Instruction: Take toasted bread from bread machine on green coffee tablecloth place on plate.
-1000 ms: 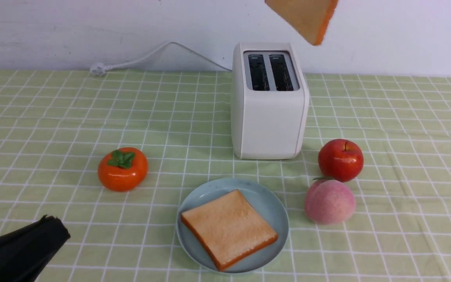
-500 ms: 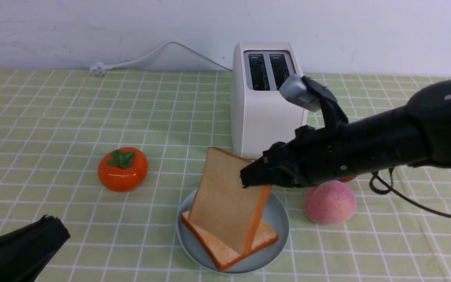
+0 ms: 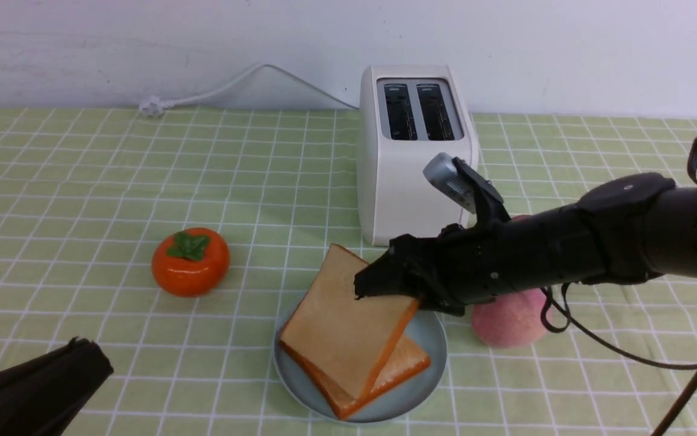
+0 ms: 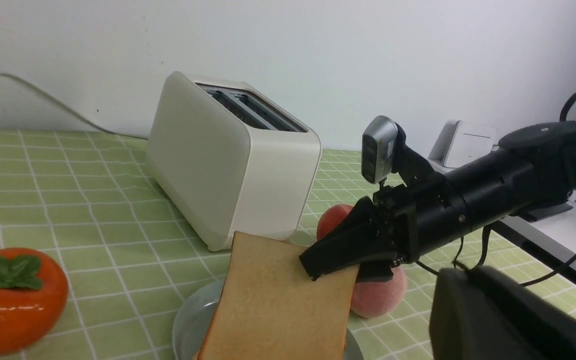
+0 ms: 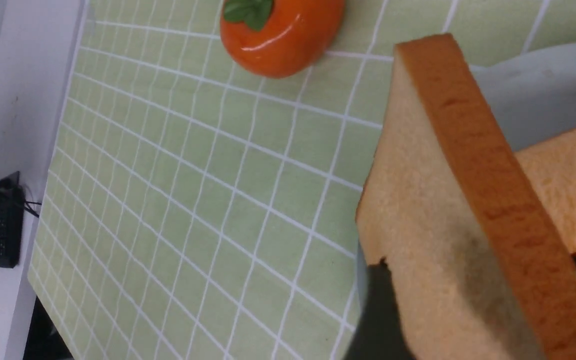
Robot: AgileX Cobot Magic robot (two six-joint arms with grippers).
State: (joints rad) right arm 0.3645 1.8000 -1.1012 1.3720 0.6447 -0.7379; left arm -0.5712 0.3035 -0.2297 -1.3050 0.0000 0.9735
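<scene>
Front view: the right gripper is opening at the upper corner of the second slice. That slice tilts over the first slice, which lies flat on the plate. Both slots of the bread machine look empty. The left gripper waits low over the green coffee tablecloth, shut.

Left wrist view: the gripper is letting go, with the slice leaning above the plate.

Right wrist view: the crust edge sits between dark fingers. Its low edge probably touches the slice beneath, though that's hard to confirm.

Only finishing the release is left, I'd judge.
</scene>
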